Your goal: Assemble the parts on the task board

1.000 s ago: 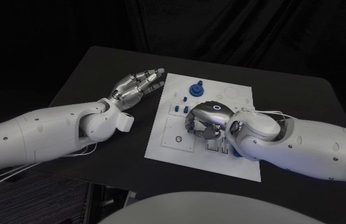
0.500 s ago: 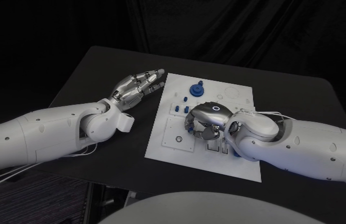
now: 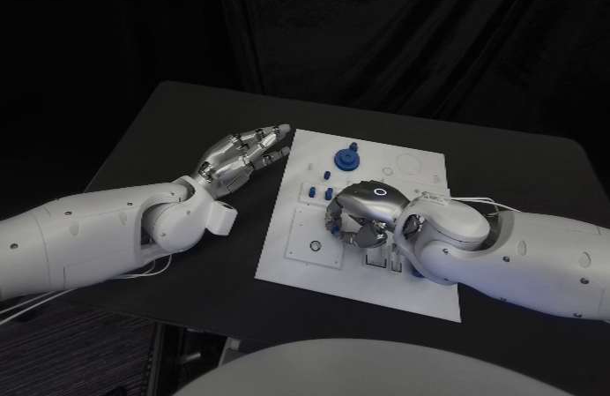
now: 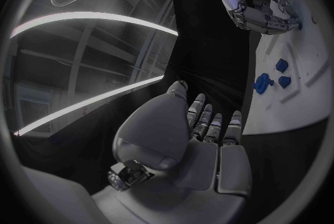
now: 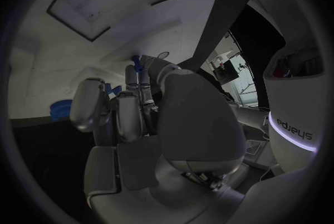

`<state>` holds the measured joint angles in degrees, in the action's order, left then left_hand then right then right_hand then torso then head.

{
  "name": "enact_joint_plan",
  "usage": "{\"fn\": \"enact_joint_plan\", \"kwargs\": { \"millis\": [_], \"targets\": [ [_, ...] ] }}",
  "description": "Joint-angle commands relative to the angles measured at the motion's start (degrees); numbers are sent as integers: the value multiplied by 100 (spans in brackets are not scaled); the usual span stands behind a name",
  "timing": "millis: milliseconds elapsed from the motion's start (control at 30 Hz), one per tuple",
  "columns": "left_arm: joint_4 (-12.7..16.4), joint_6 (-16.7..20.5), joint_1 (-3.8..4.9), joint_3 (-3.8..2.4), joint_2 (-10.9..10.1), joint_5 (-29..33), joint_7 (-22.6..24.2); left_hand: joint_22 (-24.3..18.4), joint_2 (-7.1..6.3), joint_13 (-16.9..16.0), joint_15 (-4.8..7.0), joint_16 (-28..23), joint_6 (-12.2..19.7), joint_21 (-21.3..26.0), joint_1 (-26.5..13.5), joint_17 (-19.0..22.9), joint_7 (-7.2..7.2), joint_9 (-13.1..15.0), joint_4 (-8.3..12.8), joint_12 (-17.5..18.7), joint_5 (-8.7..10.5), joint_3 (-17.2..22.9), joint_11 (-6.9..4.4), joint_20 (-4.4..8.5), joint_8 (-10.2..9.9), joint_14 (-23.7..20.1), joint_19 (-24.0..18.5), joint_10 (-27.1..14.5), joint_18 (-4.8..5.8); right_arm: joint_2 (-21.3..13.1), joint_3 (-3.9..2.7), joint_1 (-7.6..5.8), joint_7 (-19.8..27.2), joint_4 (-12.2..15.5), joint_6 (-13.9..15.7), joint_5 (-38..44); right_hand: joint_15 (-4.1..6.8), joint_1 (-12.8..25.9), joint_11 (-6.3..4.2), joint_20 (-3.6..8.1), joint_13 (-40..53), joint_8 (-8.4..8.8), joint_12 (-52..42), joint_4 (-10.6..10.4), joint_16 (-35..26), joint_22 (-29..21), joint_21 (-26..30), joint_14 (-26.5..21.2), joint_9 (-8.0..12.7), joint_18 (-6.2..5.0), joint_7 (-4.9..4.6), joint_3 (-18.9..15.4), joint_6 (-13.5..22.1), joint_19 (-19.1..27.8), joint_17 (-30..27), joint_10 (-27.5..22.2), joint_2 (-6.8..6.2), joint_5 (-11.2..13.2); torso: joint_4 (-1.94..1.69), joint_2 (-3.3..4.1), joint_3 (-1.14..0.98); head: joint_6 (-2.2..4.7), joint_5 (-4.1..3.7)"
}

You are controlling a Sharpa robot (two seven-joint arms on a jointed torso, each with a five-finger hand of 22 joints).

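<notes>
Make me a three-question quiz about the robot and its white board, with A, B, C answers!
1. Where is the left hand?
A. beside the task board, over the table
B. on the board's middle
C. under the table

2. What colour are the parts?
A. red
B. blue
C. yellow

3. How are the right hand's fingers?
A. spread flat
B. pointing up
C. curled down over the board

Answers: A, it hovers at the board's edge; B, the pieces look blue; C, the fingers bend down onto the board.
</notes>
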<state>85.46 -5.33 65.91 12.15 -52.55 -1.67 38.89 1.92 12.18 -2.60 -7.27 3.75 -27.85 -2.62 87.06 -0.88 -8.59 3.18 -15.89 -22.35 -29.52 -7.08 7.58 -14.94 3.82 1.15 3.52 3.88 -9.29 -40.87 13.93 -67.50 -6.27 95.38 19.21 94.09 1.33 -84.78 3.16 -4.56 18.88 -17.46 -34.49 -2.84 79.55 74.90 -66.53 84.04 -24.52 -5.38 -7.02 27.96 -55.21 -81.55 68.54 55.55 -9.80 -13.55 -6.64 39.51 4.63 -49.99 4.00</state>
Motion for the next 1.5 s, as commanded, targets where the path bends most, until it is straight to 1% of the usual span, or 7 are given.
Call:
{"fn": "enact_joint_plan", "kwargs": {
  "millis": [33,533,967,1133,1267,1400,1500],
  "targets": [
    [3,-85,-13,-6,6,16,426,5,45,2,-43,38,26,-33,16,-9,-13,6,-3,-17,18,30,35,-58,18,-7,1,3,-102,0,-1,19,-215,-8,-303,-20,-123,133,122,-62,-78,370,223,-91,-124,756,291,-62,159,-1,-155,-8,620,149,-194,-317,-70,144,1,-2,-1,-1,6],
    [-24,-98,-45,-6,2,16,418,6,48,0,-51,45,-44,-35,20,-10,-24,15,-4,-27,10,52,51,-62,33,-5,1,5,-104,-87,-1,20,-251,-4,-301,-23,-424,-252,528,-432,-120,873,122,-1123,-332,511,1401,-600,918,-189,78,-1631,1536,706,-741,-2536,-222,698,-2,-1,-1,-1,-16],
    [25,-47,-68,-6,-79,16,472,-2,26,-2,-44,53,20,-23,32,-10,-20,9,1,-44,-20,95,36,-19,35,-5,-19,15,-114,-751,-63,-375,-203,507,193,-23,-398,-358,435,-397,-347,643,-163,-1341,-242,574,1154,-408,1018,-157,124,-1612,851,459,-659,-1976,-118,324,8,-9,-7,-1,-115],
    [51,78,-70,-6,-79,16,573,-45,-49,4,52,31,415,43,-1,-2,170,-48,-19,-24,-29,167,-23,272,-61,-26,-117,26,-43,-1137,-54,-700,-291,661,168,-23,-264,-162,337,-290,-780,819,301,-1331,-289,598,890,-140,1140,-89,91,-1544,479,163,-602,-1325,-92,300,16,-15,-7,-1,-160],
    [58,241,-71,-6,-95,16,699,-118,-293,13,186,-115,737,153,-211,29,399,-81,11,58,-152,8,-75,991,-143,-68,-250,114,539,-1467,-20,-833,-362,678,121,-68,-268,-27,319,-256,-1008,900,633,-1354,-318,607,843,-79,1198,-80,-27,-1508,242,96,-578,-1078,-47,365,-2,-8,1,-1,-197],
    [42,312,-72,-6,-108,16,756,-144,-300,37,411,-287,983,191,-339,66,360,-113,-16,321,-180,-89,-319,1227,-181,-107,-289,12,566,-1645,7,-871,-403,648,103,-165,-268,6,318,-254,-1046,935,690,-1357,-323,610,836,-72,1217,-77,-64,-1513,230,87,-572,-1041,-50,409,8,-9,11,-1,-218],
    [27,353,-76,-6,-105,16,752,-148,-198,77,547,-375,1638,197,-533,88,799,-174,-68,776,-75,-214,-509,1301,-242,-115,-295,-208,516,-1729,21,-877,-416,622,106,-254,-267,58,314,-251,-1089,997,750,-1363,-327,612,838,-64,1250,-76,-109,-1528,249,80,-563,-990,-53,508,-19,-4,15,-1,-272]
  ]
}}
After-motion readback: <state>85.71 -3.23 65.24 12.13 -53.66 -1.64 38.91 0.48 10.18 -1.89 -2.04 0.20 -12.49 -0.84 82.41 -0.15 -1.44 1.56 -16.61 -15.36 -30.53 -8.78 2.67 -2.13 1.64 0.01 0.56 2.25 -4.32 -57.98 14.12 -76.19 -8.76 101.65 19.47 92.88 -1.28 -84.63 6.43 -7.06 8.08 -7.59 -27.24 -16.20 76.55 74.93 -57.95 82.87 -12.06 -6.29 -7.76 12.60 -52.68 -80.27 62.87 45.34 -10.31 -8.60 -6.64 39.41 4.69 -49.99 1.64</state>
